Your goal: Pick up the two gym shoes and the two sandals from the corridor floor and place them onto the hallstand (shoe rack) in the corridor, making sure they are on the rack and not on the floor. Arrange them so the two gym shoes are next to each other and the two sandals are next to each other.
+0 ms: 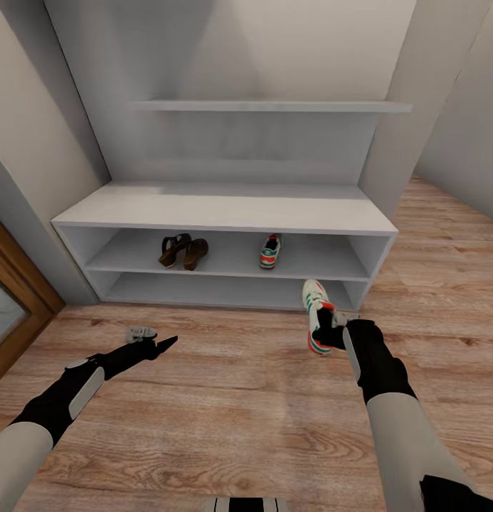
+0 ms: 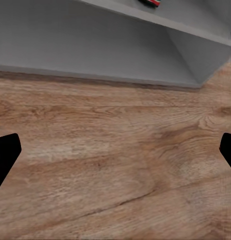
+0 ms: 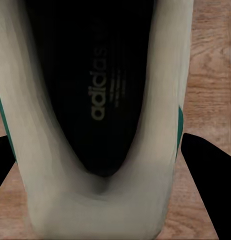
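White and low, the two-tier hallstand [image 1: 225,213] with its tall plain back panel stands on the light brown wood-plank corridor floor [image 1: 225,398]. On its upper open tier, a pair of brown leather sandals [image 1: 183,252] sits side by side toward the hallstand's left end, and one white lace-up gym shoe [image 1: 270,252] with green stripes and red-orange patches rests right of centre. The second white gym shoe [image 1: 316,313] is just in front of the hallstand's right end, clamped at the heel by the black right gripper [image 1: 330,334]. The left gripper [image 1: 157,346] hangs above the floor before the hallstand's left half, jaws spread wide, holding nothing.
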`<state>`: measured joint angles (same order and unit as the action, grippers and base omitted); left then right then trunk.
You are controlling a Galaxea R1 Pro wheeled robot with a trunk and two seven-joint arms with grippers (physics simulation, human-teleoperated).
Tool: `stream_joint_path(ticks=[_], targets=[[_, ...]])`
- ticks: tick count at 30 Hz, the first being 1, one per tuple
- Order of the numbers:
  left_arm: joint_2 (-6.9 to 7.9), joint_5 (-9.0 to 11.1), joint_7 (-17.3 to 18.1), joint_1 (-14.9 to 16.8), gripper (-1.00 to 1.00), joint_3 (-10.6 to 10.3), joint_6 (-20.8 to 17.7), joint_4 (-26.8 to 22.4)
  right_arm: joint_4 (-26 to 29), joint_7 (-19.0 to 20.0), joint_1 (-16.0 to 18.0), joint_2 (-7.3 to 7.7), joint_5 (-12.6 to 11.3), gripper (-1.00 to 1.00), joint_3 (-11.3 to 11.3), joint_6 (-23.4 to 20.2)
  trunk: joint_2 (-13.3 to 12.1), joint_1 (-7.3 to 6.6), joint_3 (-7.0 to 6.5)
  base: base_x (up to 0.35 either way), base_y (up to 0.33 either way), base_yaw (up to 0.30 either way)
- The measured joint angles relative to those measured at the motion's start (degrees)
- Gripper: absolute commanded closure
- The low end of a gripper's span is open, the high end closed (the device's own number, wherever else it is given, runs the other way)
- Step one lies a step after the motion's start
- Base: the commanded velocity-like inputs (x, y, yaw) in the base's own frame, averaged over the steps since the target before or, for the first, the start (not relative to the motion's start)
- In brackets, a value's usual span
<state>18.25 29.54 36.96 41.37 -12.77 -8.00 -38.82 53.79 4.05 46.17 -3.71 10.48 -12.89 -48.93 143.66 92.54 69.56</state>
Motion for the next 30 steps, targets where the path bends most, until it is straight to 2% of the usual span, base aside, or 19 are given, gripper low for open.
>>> stream_joint_path(ticks=[3, 5, 9, 19, 23, 27, 30], targets=[[-0.23, 0.0, 0.0, 0.0, -1.0, -2.22, 0.0, 0.02, -0.06, -0.05, 0.02, -0.06, -0.04, 1.0, 0.07, 6.1, 0.0, 0.0, 0.0, 0.0, 0.0, 0.0], [-0.27, 0.0, 0.01, 0.0, -1.0, -3.48, 0.0, 0.02, -0.04, -0.06, 0.02, -0.07, -0.13, 1.0, 0.08, 7.92, 0.0, 0.0, 0.0, 0.0, 0.0, 0.0], [-0.35, 0.0, 0.01, 0.0, -1.0, -4.31, 0.02, 0.02, -0.07, -0.04, 0.02, -0.03, -0.26, 1.0, 0.03, 8.92, 0.0, 0.0, 0.0, 0.0, 0.0, 0.0], [-0.4, 0.03, -0.01, -0.02, -1.0, -4.64, 0.23, 0.91, 0.05, 0.01, -0.04, 0.0, -0.07, 1.0, 0.03, 9.22, 0.0, 0.0, 0.0, 0.0, 0.0, 0.0], [-0.97, 0.01, 0.43, -0.08, -1.0, -5.75, 3.33, 3.51, 0.04, 0.03, -0.06, 0.0, -0.08, 1.0, -0.05, 9.3, 0.0, 0.0, 0.0, 0.0, 0.0, 0.0], [-1.77, 0.07, 5.2, -0.11, -1.0, -8.01, 8.62, 6.84, -0.03, 0.08, -0.06, 0.01, -0.24, 1.0, -0.07, 9.4, 0.0, 0.0, 0.0, 0.0, 0.0, 0.0], [-2.05, 0.17, 11.06, -0.12, -1.0, -8.74, 10.95, 8.8, -0.06, 0.09, -0.06, 0.01, -0.31, 1.0, -0.08, 9.43, 0.0, 0.0, 0.0, 0.0, 0.0, 0.0]])
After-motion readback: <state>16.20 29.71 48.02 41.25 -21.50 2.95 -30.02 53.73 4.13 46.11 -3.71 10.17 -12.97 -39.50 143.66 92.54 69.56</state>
